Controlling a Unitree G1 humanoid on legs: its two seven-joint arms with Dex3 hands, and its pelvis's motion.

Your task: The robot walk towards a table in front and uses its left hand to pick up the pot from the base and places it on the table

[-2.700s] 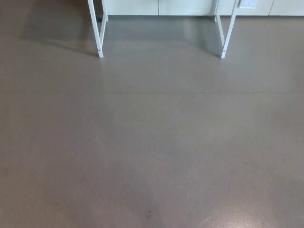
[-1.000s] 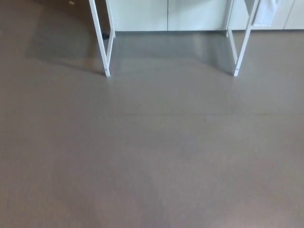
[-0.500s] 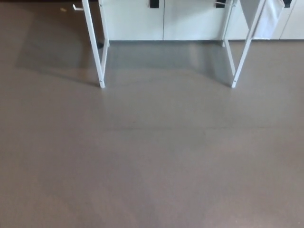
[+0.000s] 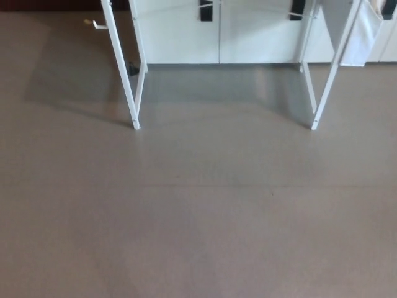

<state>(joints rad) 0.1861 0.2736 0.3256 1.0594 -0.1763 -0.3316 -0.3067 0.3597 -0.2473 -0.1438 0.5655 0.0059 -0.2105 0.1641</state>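
Only the table's white legs show in the head view: the left front leg (image 4: 123, 68) and the right front leg (image 4: 332, 71) reach down to the grey-brown floor. The tabletop, the pot and its base are out of the picture above. Neither of my hands shows.
White cabinet doors (image 4: 180, 34) with dark handles stand behind the table legs. A white cloth or bag (image 4: 363, 34) hangs at the table's right side. A small white hook sticks out from the table's left front leg. The table's shadow lies on the floor between the legs.
The whole view has shifted: the table legs sit lower and larger in the picture, and more of the cabinets behind them shows. The camera has moved closer to the table.
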